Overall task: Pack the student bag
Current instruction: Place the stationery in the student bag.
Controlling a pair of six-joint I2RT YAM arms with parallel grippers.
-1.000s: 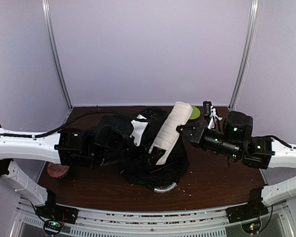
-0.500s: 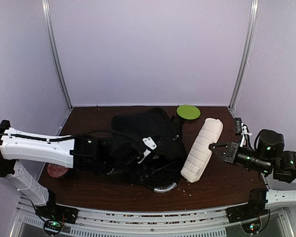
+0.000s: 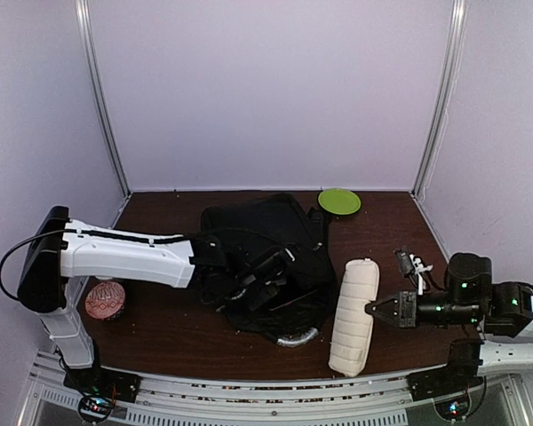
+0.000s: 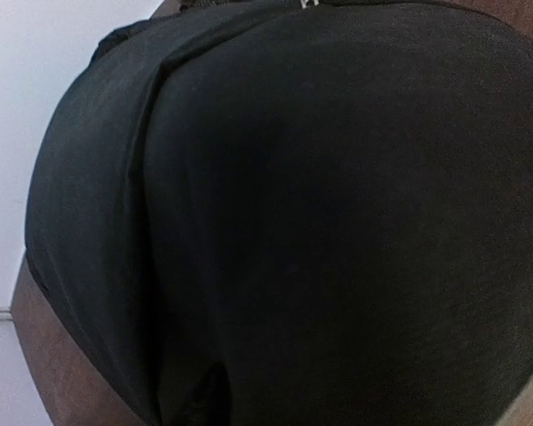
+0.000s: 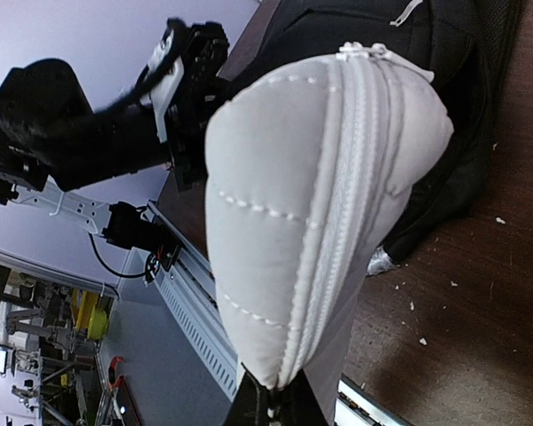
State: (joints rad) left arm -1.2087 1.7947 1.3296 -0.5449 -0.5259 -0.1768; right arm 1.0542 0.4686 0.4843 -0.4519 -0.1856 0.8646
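The student bag [image 3: 266, 232], a large black backpack, lies crumpled in the middle of the table. My left gripper [image 3: 270, 272] is pressed into its fabric from the left. The left wrist view shows mostly the black cloth of the bag [image 4: 320, 222], so the fingers are hidden and I cannot tell how the jaws stand. My right gripper [image 3: 371, 311] is shut on the edge of a white quilted zip pouch [image 3: 354, 303], held low to the right of the bag. In the right wrist view the pouch [image 5: 311, 204] fills the centre, pinched at its seam by the gripper [image 5: 280, 410].
A green disc [image 3: 339, 201] lies at the back right of the bag. A round red patterned object [image 3: 104, 300] sits by the left arm's base. Something silvery [image 3: 293, 338] pokes out under the bag's near edge. Crumbs dot the brown table [image 3: 409, 257].
My right gripper has carried the pouch off the bag, rightward and toward the near edge. The left arm has reached further right onto the bag.
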